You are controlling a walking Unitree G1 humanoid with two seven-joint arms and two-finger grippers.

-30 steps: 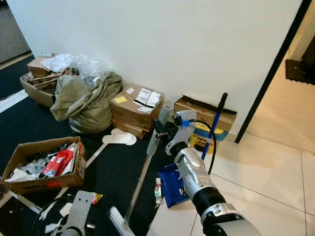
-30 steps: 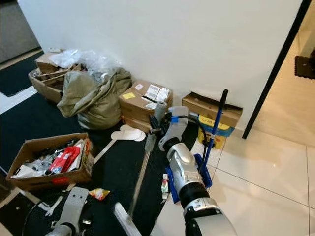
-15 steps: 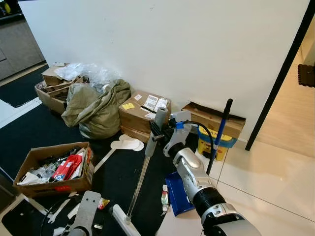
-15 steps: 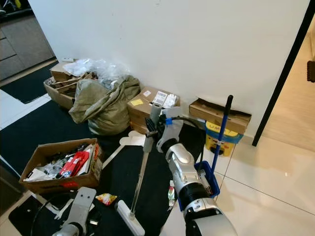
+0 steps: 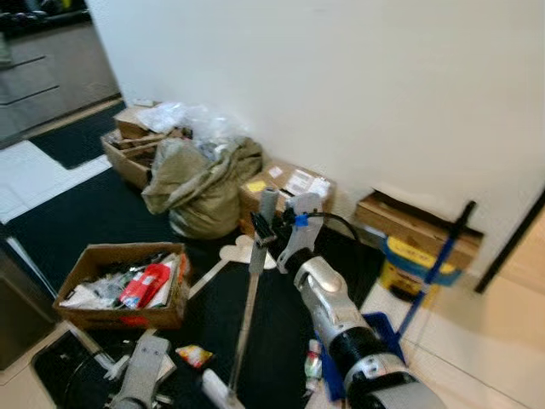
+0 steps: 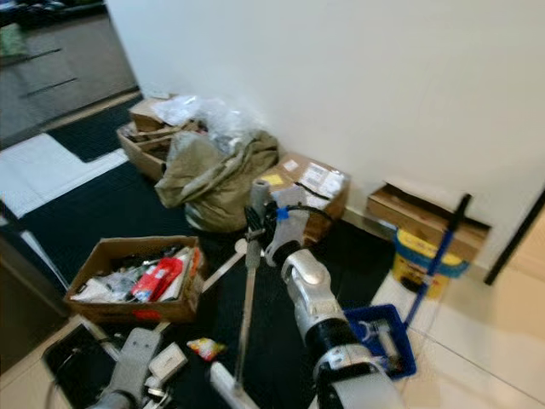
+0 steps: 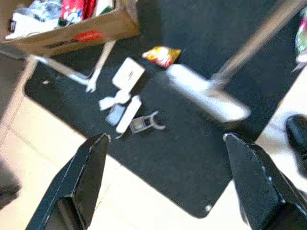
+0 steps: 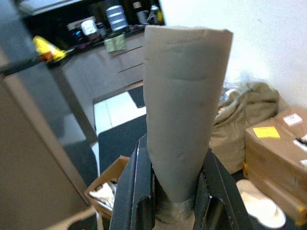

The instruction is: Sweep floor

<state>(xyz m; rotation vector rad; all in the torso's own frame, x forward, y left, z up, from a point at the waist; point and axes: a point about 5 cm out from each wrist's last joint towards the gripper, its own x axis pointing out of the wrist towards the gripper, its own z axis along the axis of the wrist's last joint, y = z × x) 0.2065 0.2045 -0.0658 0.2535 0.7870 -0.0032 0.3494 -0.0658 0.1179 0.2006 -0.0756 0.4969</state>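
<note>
Right arm (image 5: 341, 319) is stretched forward and up across the middle of the head view, silver forearm leading to the wrist. The right gripper (image 5: 262, 228) has its jaws clamped on the grey grip of the broom handle (image 8: 184, 110), black fingers (image 8: 139, 187) pressed on either side. Left arm (image 5: 140, 383) hangs low, and the left gripper (image 7: 163, 184) points at the floor, jaws spread wide.

The right hand (image 8: 175, 191) grips a grey broom handle (image 8: 184, 110) mid-frame (black fingers (image 8: 139, 187) either side); cardboard box (image 8: 276, 143) at right.
</note>
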